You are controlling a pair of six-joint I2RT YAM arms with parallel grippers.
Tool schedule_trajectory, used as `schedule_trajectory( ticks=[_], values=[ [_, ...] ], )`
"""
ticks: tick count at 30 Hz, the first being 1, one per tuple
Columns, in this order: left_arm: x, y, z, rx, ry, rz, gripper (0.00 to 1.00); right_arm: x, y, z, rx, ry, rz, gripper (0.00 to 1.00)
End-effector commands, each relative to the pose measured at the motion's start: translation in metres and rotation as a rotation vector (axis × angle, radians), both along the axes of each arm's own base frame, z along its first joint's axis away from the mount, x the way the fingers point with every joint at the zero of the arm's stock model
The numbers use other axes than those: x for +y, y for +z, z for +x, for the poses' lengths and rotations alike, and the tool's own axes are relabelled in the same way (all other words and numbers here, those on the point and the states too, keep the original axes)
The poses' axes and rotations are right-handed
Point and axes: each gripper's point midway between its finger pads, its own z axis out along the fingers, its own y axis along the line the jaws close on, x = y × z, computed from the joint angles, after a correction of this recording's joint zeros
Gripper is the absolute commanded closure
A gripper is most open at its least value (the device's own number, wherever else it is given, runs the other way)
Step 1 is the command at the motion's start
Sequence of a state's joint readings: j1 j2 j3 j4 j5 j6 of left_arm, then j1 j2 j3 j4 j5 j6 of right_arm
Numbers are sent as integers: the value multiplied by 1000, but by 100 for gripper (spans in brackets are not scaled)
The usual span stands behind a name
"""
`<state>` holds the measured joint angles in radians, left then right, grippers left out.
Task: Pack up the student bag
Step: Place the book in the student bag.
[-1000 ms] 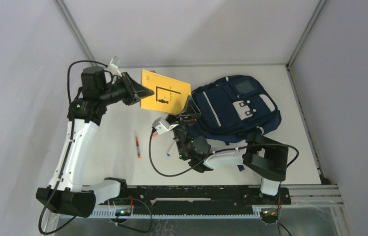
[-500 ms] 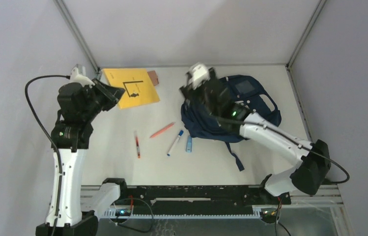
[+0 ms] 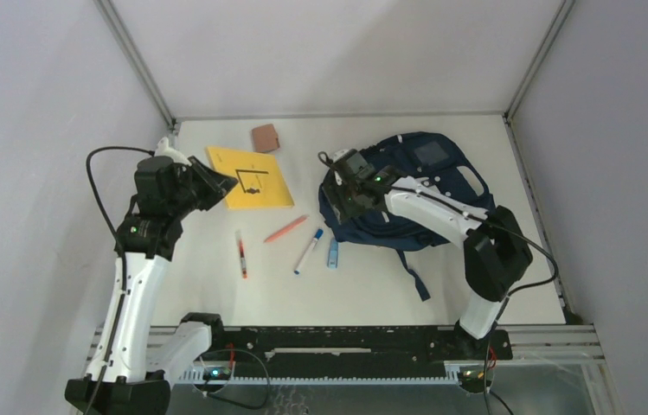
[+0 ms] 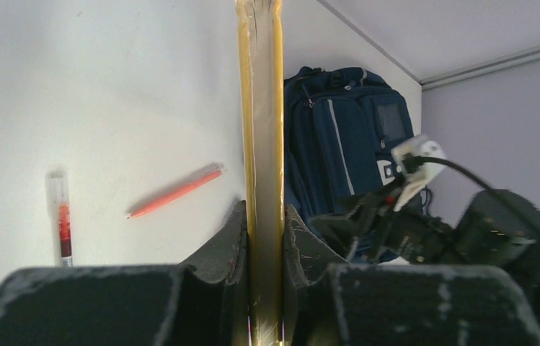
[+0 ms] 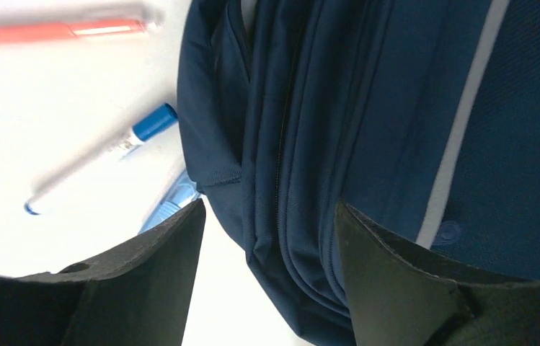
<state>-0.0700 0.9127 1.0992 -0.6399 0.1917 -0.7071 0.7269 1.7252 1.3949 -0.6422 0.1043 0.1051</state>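
Top external view: the left tool is clamping a yellow notebook; a red pen and orange pen are lying loose on the tabletop; the right tool, spread wide and empty, is hovering over the student bag at far right. Seemingly nothing is packed yet.

Illumination bright, even, diffuse; shadows soft, faint. White table near overexposed in wrist views. Right wrist view: orange pen, blue-capped marker blurred.
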Motion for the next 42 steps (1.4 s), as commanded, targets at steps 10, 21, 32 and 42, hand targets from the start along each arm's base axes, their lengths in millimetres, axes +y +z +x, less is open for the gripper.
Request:
schedule_trajectory(
  ticks=[10, 21, 32, 42],
  values=[
    [-24, 34, 9, -163, -98, -77, 100, 2, -16, 25, -76, -117, -108, 44],
    [-30, 23, 11, -143, -121, -90, 100, 8, -34, 31, -118, -102, -205, 57],
    [-36, 13, 1, -138, -147, -90, 100, 15, 16, 30, -131, -127, -30, 100],
    [-71, 7, 11, -129, -239, -229, 100, 11, 117, 17, -171, -145, 370, 100]
  ],
)
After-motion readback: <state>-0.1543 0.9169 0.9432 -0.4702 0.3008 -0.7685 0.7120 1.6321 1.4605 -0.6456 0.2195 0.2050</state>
